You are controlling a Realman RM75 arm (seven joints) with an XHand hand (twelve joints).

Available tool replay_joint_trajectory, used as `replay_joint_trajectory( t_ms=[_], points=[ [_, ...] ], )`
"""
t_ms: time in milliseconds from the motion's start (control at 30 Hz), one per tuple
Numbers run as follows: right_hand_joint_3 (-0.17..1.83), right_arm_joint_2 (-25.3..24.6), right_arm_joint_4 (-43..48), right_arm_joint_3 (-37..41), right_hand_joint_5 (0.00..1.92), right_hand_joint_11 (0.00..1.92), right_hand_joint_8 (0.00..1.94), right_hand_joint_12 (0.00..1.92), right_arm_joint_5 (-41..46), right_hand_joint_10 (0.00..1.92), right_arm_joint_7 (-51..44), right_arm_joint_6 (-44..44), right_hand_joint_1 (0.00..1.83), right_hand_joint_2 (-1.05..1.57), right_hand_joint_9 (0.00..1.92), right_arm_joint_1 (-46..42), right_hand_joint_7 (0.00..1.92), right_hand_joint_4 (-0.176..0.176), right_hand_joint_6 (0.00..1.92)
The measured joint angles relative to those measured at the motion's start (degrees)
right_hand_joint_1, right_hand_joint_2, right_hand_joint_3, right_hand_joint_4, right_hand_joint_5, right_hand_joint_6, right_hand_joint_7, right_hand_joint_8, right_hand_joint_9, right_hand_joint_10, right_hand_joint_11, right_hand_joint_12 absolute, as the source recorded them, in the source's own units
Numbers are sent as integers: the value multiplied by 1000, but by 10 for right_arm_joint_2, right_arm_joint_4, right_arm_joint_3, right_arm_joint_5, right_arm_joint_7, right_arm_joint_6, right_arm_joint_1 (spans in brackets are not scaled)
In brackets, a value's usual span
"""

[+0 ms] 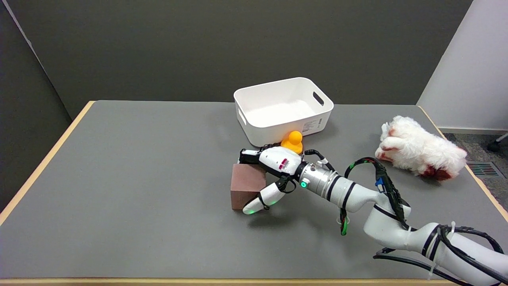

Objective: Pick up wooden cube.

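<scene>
The wooden cube, reddish brown, sits on the grey table a little right of centre. My right hand reaches in from the lower right and wraps around the cube's right side. Its fingers lie against the cube's far top edge. The thumb presses on the near right corner, low by the table. The cube is clamped between them and still rests on the table. The cube's right face is hidden behind the palm.
A yellow rubber duck stands just behind the hand, against an empty white bin. A white and red plush toy lies at the right edge. The table's left half is bare.
</scene>
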Motion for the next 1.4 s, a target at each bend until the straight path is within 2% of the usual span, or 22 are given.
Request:
replay_joint_trajectory(
  t_ms=[667, 1400],
  points=[
    [54, -7, 3, 24, 460, 668, 1387, 1716, 0, 1330, -15, -4, 1184, 1267, 805, 10, 850, -176, 1538],
    [60, -12, 97, 117, 470, 674, 1391, 1708, 1, 1329, -67, -5, 1186, 1261, 813, -4, 853, -176, 1529]
  ],
)
